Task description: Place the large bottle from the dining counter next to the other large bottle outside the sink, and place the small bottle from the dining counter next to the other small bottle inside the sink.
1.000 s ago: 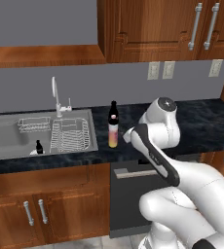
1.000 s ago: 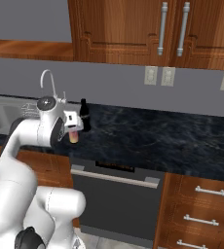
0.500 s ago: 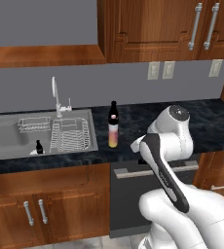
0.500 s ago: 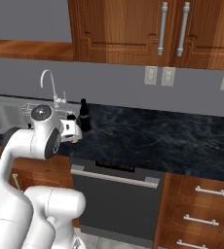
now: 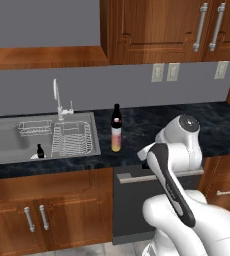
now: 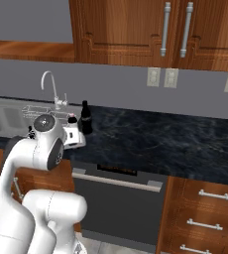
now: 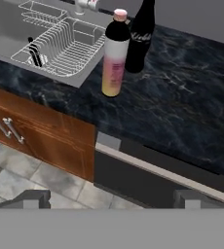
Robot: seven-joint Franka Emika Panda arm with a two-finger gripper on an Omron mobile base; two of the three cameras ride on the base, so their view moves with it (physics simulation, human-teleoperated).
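Observation:
Two large bottles stand side by side on the black counter [image 7: 182, 97], just right of the sink [image 5: 7, 145]. One is a pink-and-yellow bottle [image 7: 114, 58] with a black top; the other is a dark bottle [image 7: 140, 36] right behind it. From the left base they overlap, the dark bottle [image 5: 116, 116] rising above the pink one [image 5: 116, 141]. A small dark bottle [image 7: 33, 52] stands inside the sink beside the wire rack. My gripper [image 7: 112, 198] is open and holds nothing. It hangs above the floor in front of the counter edge, well back from the bottles. The dining counter is out of view.
A wire dish rack [image 5: 72, 137] fills the right half of the sink, and a faucet [image 5: 57, 97] rises behind it. A dishwasher front [image 7: 148, 177] with a bar handle sits under the counter. Wooden cabinet doors [image 7: 41, 131] are to its left, and wall cabinets hang overhead.
The arm has drawn back from the pink bottle toward the counter's front edge and to the right. Both large bottles stay put. The gripper stays open.

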